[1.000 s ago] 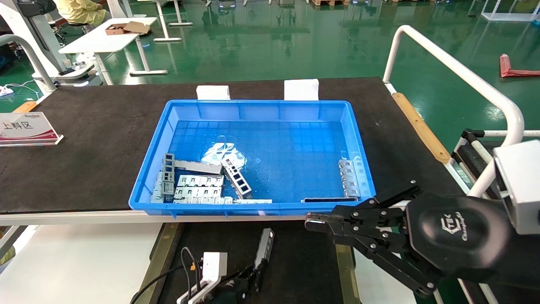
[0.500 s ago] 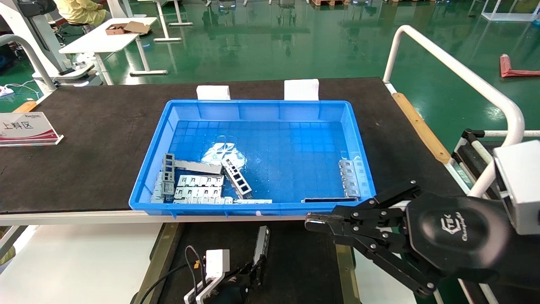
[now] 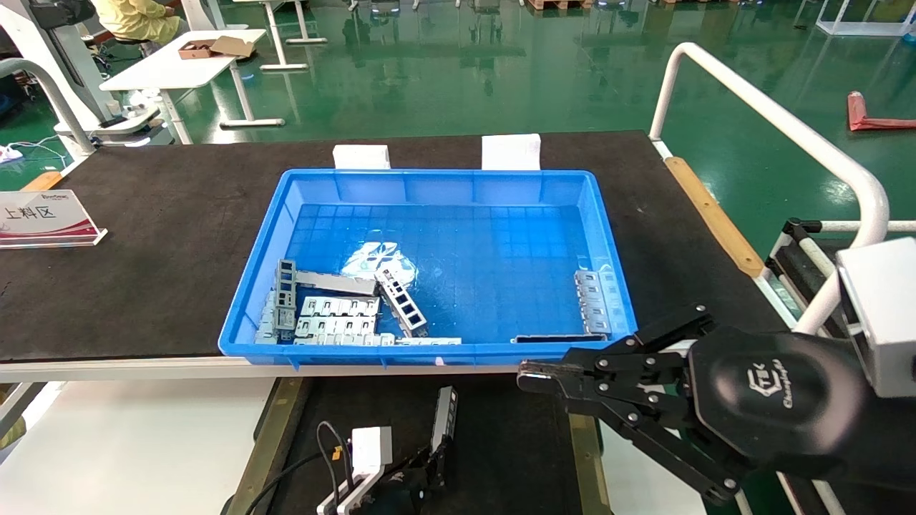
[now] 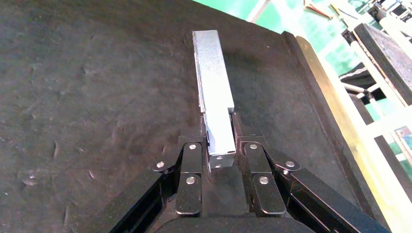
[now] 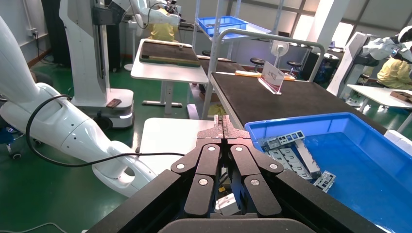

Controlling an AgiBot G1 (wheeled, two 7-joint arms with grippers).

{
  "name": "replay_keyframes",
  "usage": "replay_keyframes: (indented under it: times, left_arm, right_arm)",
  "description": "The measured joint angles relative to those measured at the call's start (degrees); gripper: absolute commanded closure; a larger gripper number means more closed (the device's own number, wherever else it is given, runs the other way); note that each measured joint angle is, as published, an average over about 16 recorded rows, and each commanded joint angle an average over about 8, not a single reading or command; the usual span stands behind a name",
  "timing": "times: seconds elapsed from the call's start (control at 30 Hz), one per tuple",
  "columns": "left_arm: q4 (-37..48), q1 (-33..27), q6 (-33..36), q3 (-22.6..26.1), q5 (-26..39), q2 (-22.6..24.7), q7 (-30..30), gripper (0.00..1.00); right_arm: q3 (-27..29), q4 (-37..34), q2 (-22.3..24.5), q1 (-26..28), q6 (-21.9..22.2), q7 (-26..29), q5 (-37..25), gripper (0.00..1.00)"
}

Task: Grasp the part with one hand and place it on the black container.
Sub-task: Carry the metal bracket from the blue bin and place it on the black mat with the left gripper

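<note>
Low at the near edge, the left gripper (image 3: 429,468) has the part (image 3: 444,417) pinched by its lower end, fingers (image 4: 190,160) clamped on both sides of the strip. The strip juts forward and up from the jaws, over the black container (image 3: 515,443), roughly midway between the brass strips (image 3: 268,436) that edge it left and right. In the wrist view the part (image 4: 213,97) runs straight out above bare dark surface, with open room on both sides and the tray's right edge well off. Whether its far tip touches the surface, I cannot tell. The right gripper (image 3: 533,373) hangs just off the blue crate (image 3: 254,286)'s near right corner, fingertips pressed together on nothing. More grey pieces (image 3: 336,315) lie in the crate's near left corner.
</note>
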Motion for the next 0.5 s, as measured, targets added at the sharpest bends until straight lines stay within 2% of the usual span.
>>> replay_keyframes:
  times: [0.07, 0.1, 0.5]
  left_arm:
    - [0.0, 0.1, 0.1, -0.1, 0.1, 0.1, 0.2, 0.07]
    - [0.0, 0.1, 0.1, -0.1, 0.1, 0.1, 0.2, 0.01]
    - [-0.7, 0.2, 0.2, -0.1, 0.2, 0.1, 0.8, 0.0]
  right_arm:
    - [0.0, 0.0, 0.0, 0.0, 0.0, 0.0, 0.0, 0.01]
    - [0.0, 0.0, 0.0, 0.0, 0.0, 0.0, 0.0, 0.0]
    - [0.0, 0.0, 0.0, 0.0, 0.0, 0.0, 0.0, 0.0]
